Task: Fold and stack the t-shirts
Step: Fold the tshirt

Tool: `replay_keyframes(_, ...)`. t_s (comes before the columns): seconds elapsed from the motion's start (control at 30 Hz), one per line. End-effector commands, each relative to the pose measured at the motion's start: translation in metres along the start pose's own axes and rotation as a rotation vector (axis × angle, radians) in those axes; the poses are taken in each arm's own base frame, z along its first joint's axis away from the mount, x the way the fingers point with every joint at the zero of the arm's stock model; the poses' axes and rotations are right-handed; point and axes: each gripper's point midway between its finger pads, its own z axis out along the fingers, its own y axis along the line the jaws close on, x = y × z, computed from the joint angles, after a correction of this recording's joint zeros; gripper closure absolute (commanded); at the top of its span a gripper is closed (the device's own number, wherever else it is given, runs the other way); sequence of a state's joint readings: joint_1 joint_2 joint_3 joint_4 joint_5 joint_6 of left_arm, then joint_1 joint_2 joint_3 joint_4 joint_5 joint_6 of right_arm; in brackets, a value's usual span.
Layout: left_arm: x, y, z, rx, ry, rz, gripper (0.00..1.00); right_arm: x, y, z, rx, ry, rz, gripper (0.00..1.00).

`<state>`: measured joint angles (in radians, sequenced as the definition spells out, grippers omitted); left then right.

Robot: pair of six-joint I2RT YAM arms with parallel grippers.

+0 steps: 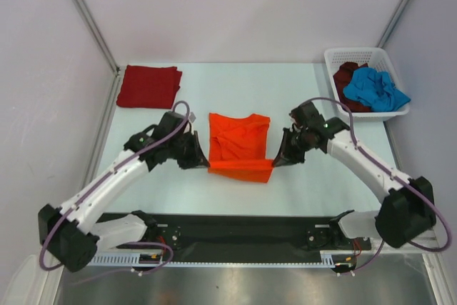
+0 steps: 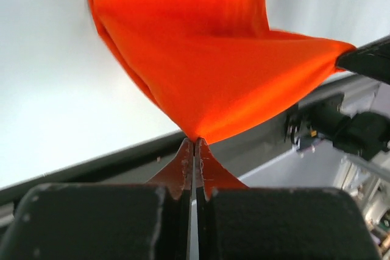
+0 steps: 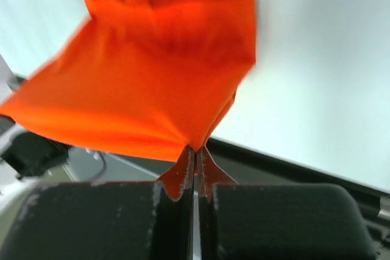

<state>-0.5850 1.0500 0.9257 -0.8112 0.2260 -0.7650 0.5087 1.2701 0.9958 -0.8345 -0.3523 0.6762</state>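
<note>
The orange shirt lies in the middle of the counter, between the two arms, and its near edge is lifted off the surface. The left hand is closed on the near left corner of this shirt, and the right hand is closed on the near right corner. In both wrist views the cloth is pinched only at the very tip of the fingers, and it hangs stretched in a band from one hand to the other. The main risk, I think, is that one corner slips out, because so little cloth is between the fingers; then the edge would fall and the fold would come out crooked. A second risk is uneven motion: if one hand goes further than the other, the near edge will land slanted over the body of the shirt. The creases seen in the middle could also be folded in. The shirt points with its neck away from the arms, and its long axis runs from near to far, so the held edge is across this axis. A dark red shirt lies folded at the far left corner, and a blue shirt and a maroon shirt wait crumpled in the white basket at the far right.
</note>
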Motion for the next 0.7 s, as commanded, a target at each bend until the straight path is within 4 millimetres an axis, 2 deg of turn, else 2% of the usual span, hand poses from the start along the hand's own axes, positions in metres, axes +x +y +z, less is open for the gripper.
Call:
replay_keyframes(0.0, -0.049, -0.003, 0.0, -0.048, -0.067, 0.061, 1.0, -0.041, -0.006, -0.006, 0.043, -0.029, -0.033, 1.0)
replay_keyframes(0.03, -0.058, -0.002, 0.004, -0.055, -0.056, 0.065, 1.0, -0.06, 0.006, -0.017, 0.022, -0.064, -0.06, 1.0)
replay_keyframes(0.07, -0.071, 0.003, 0.005, -0.063, -0.054, 0.032, 1.0, -0.071, 0.007, -0.015, 0.023, -0.065, -0.058, 1.0)
replay_keyframes(0.1, -0.078, 0.01, 0.018, -0.096, -0.011, 0.01, 1.0, -0.085, 0.009, -0.019, 0.006, -0.077, -0.051, 1.0)
replay_keyframes(0.13, -0.097, 0.0, 0.013, -0.076, -0.044, 0.035, 1.0, -0.094, 0.006, -0.009, 0.019, -0.049, -0.038, 1.0)
replay_keyframes(0.17, -0.11, 0.001, 0.014, -0.081, -0.058, 0.035, 1.0, -0.111, 0.017, -0.015, 0.0, -0.077, -0.068, 1.0)
replay_keyframes(0.2, -0.126, -0.006, 0.021, -0.077, -0.055, 0.038, 1.0, -0.12, 0.018, -0.016, 0.004, -0.078, -0.07, 1.0)
replay_keyframes(0.23, -0.135, -0.009, 0.024, -0.072, -0.059, 0.062, 1.0, -0.125, 0.013, -0.005, 0.028, -0.047, -0.062, 1.0)
replay_keyframes(0.27, -0.141, -0.01, 0.029, -0.076, -0.049, 0.069, 0.99, -0.14, 0.023, -0.011, 0.014, -0.078, -0.086, 1.0)
replay_keyframes(0.3, -0.153, -0.019, 0.025, -0.069, -0.059, 0.076, 1.0, -0.146, 0.026, -0.008, -0.002, -0.07, -0.086, 1.0)
replay_keyframes(0.33, -0.156, -0.015, 0.038, -0.088, -0.027, 0.078, 1.0, -0.15, 0.025, 0.001, -0.006, -0.04, -0.071, 1.0)
replay_keyframes(0.4, -0.167, -0.02, 0.041, -0.082, -0.037, 0.087, 1.0, -0.166, 0.037, 0.0, -0.034, -0.055, -0.088, 1.0)
replay_keyframes(0.43, -0.17, -0.021, 0.044, -0.079, -0.042, 0.088, 1.0, -0.171, 0.037, 0.001, -0.029, -0.054, -0.087, 1.0)
replay_keyframes(0.47, -0.174, -0.018, 0.048, -0.088, -0.042, 0.082, 1.0, -0.175, 0.034, 0.012, -0.018, -0.037, -0.079, 1.0)
replay_keyframes(0.5, -0.178, -0.017, 0.05, -0.088, -0.047, 0.077, 1.0, -0.184, 0.039, 0.009, -0.032, -0.053, -0.085, 1.0)
replay_keyframes(0.67, -0.191, -0.004, 0.068, -0.089, -0.032, 0.034, 1.0, -0.202, 0.034, 0.034, -0.044, -0.017, -0.06, 1.0)
